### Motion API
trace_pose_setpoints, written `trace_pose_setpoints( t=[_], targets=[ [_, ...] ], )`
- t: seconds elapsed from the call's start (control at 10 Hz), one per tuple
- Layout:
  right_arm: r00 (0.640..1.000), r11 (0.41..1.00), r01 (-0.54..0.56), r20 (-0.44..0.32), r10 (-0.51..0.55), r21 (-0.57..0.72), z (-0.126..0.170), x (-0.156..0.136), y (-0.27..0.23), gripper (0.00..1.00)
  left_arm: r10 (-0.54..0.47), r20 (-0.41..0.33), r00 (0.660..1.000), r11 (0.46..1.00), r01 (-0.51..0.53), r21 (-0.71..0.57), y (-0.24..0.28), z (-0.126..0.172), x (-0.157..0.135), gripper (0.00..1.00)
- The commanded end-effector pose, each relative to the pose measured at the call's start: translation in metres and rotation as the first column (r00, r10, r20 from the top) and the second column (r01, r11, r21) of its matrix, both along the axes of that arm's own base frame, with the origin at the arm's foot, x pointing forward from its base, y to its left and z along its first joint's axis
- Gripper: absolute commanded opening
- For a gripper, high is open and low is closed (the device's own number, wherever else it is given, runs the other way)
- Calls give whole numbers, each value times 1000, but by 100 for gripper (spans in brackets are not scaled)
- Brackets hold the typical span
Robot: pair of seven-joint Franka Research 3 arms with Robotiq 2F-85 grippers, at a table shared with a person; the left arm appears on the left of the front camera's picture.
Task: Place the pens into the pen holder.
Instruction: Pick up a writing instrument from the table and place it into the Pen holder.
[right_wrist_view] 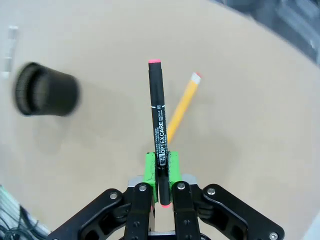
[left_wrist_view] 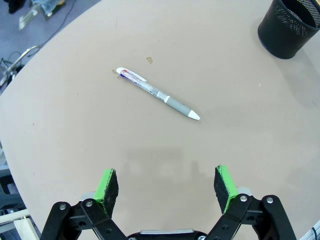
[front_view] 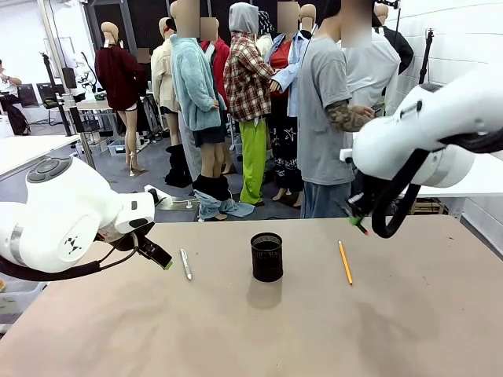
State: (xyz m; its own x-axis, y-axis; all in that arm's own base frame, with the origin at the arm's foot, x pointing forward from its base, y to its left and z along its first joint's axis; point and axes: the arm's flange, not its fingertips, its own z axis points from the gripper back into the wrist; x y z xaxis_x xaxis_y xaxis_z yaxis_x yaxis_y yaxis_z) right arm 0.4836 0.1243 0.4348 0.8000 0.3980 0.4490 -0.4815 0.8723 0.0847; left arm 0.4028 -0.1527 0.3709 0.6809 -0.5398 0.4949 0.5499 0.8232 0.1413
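The black wire-mesh pen holder [front_view: 266, 256] [left_wrist_view: 289, 26] [right_wrist_view: 46, 90] stands upright mid-table. A silver-grey pen [front_view: 185, 264] [left_wrist_view: 158, 93] lies left of it, in front of my open left gripper [front_view: 159, 257] [left_wrist_view: 167, 183], which hovers above the table. An orange-yellow pencil [front_view: 345, 261] [right_wrist_view: 182, 106] lies right of the holder. My right gripper [front_view: 355, 217] [right_wrist_view: 162, 166] is raised above the table's far right part, shut on a dark pen [right_wrist_view: 158, 119] with pink ends that points out past its fingers.
The tan table [front_view: 259, 330] is bare around the holder and toward the near edge. A person in a grey shirt [front_view: 322, 118] stands at the far side. A small brown speck [left_wrist_view: 149, 60] marks the table near the silver pen.
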Motion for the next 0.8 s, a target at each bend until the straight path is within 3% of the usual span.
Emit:
trace_pose_setpoints(
  t=[0.0, 0.3, 0.5, 0.7],
  targets=[
    [975, 956, -220, 79, 209, 195, -10, -6, 6, 0, 4, 0, 1000, 1000, -4, -2, 2, 0, 0, 100],
    [912, 858, -401, 226, 342, 321, -7, 2, 35, 0, 4, 0, 1000, 1000, -4, -2, 2, 0, 0, 100],
    [854, 753, -519, 292, 431, 405, -8, 2, 53, 0, 4, 0, 1000, 1000, -4, -2, 2, 0, 0, 100],
    [770, 598, -636, 361, 525, 488, -16, 3, 76, 0, 4, 0, 1000, 1000, -4, -2, 2, 0, 0, 100]
  ],
)
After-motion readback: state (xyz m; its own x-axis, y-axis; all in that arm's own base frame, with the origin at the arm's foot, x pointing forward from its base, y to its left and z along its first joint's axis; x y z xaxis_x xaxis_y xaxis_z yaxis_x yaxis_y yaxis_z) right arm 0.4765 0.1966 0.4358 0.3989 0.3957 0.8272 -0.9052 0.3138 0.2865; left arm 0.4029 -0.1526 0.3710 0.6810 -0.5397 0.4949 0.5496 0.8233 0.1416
